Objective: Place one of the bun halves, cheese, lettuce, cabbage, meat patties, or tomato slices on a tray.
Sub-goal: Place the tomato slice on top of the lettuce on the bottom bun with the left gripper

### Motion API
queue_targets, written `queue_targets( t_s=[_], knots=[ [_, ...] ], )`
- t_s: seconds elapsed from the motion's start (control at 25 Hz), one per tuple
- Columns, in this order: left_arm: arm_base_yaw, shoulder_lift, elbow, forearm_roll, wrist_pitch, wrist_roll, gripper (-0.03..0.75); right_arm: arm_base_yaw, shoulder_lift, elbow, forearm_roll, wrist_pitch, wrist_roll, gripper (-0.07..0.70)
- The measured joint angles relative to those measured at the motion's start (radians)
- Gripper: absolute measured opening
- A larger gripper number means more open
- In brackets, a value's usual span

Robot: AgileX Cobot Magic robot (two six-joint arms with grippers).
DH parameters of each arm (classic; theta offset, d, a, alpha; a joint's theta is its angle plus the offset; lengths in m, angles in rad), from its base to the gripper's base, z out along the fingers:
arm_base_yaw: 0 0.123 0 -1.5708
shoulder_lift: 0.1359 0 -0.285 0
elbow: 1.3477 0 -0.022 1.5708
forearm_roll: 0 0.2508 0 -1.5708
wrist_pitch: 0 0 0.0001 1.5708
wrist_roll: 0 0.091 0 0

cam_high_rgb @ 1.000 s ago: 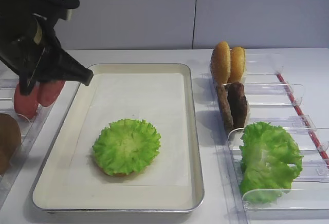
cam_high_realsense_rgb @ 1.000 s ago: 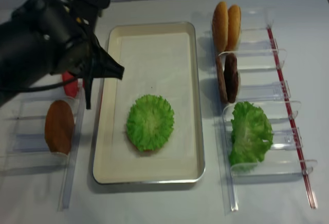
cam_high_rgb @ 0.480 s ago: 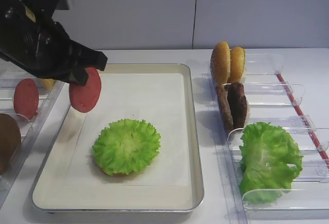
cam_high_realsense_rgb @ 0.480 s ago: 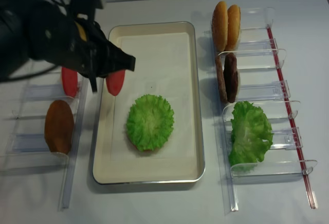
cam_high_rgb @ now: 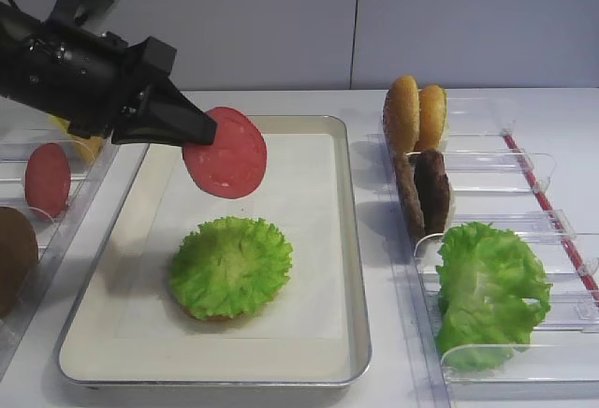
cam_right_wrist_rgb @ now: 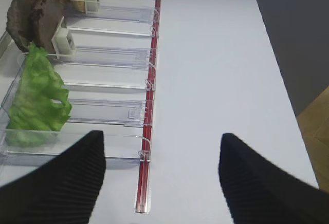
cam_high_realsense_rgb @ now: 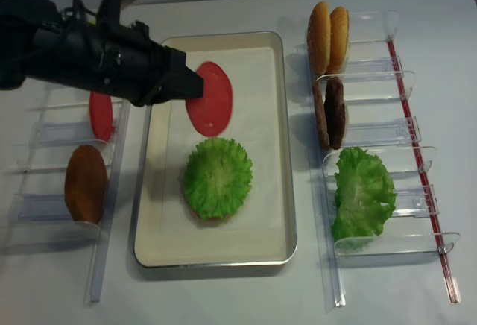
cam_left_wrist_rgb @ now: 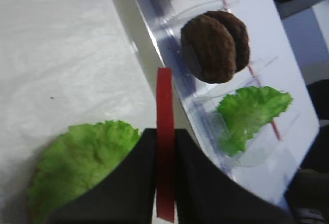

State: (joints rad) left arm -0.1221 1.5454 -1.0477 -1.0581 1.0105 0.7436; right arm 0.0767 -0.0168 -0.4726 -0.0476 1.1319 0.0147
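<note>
My left hand (cam_high_rgb: 201, 132) clamps a flat red tomato slice (cam_high_rgb: 226, 153) by its edge, above the cream metal tray (cam_high_rgb: 348, 240), ready to lay on the frilly green lettuce (cam_high_rgb: 230, 266).

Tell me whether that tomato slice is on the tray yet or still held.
Held: the left gripper is shut on the tomato slice, above the tray, short of the lettuce.
</note>
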Motion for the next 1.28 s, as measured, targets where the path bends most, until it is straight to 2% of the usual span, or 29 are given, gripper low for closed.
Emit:
queue_targets(
  t_s=[0.08, 0.16, 0.24, 0.6, 1.04, 1.28],
  knots=[
    [0.026, 0.039, 0.0, -0.046, 0.079, 0.041, 0.05, 0.0, 0.0, 0.0, 0.0, 0.0, 0.0, 0.491],
    [0.043, 0.075, 0.0, -0.06, 0.134, 0.063, 0.05, 0.0, 0.0, 0.0, 0.0, 0.0, 0.0, 0.491],
    [0.051, 0.105, 0.0, -0.065, 0.156, 0.083, 0.05, 0.0, 0.0, 0.0, 0.0, 0.0, 0.0, 0.491],
    [0.054, 0.143, 0.0, 0.042, 0.167, 0.059, 0.05, 0.0, 0.0, 0.0, 0.0, 0.0, 0.0, 0.491],
    [0.054, 0.154, 0.0, 0.029, 0.168, 0.056, 0.05, 0.0, 0.0, 0.0, 0.0, 0.0, 0.0, 0.491],
    [0.033, 0.206, 0.0, 0.037, 0.168, 0.054, 0.05, 0.0, 0.0, 0.0, 0.0, 0.0, 0.0, 0.491]
  ],
)
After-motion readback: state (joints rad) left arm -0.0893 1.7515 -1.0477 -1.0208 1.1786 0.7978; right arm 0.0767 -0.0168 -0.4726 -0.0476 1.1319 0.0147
